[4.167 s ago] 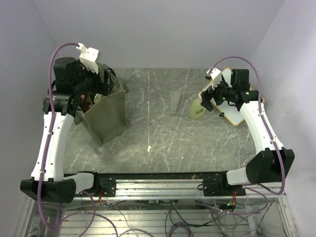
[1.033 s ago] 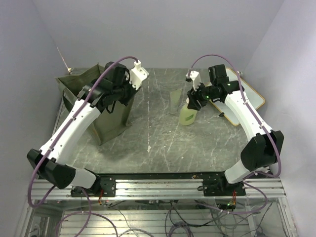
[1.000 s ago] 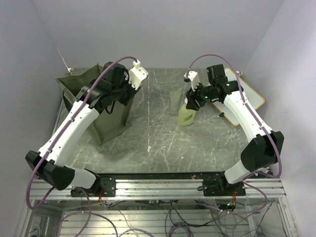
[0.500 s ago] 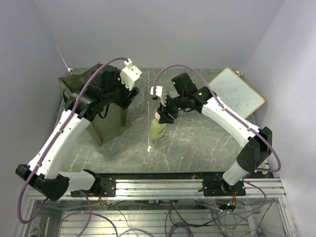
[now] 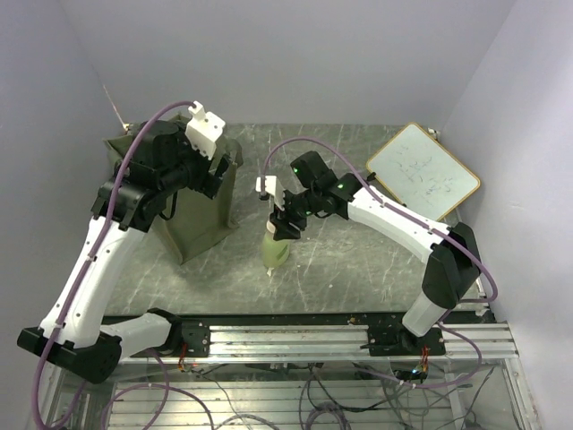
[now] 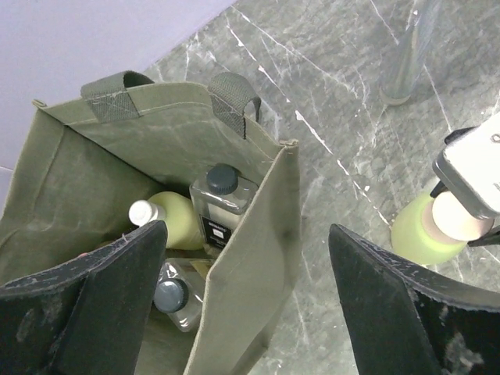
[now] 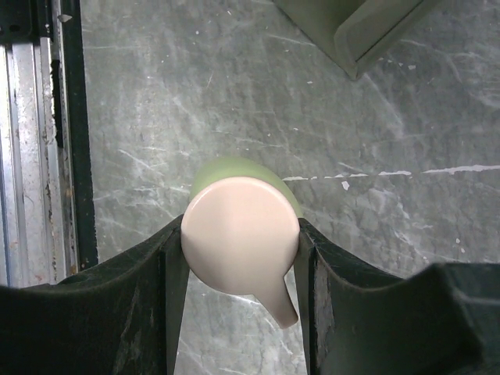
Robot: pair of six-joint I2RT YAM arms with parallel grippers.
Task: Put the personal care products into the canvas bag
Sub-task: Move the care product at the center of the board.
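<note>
Inside the canvas bag (image 6: pixel 70 180) sit three bottles (image 6: pixel 221 205); left tool (image 6: pixel 246 233) gapes, right tool (image 7: pixel 241 230) clamps one yellow-green bottle (image 5: pixel 276 252).

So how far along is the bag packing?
Done: at least three containers lie in the canvas bag, a yellow-green bottle and two clear square bottles. In hand: the right hand grips a pump bottle by its cap, outside the bag; the left hand hangs open over the bag. Left: that bottle and the grey tube standing outside.
</note>
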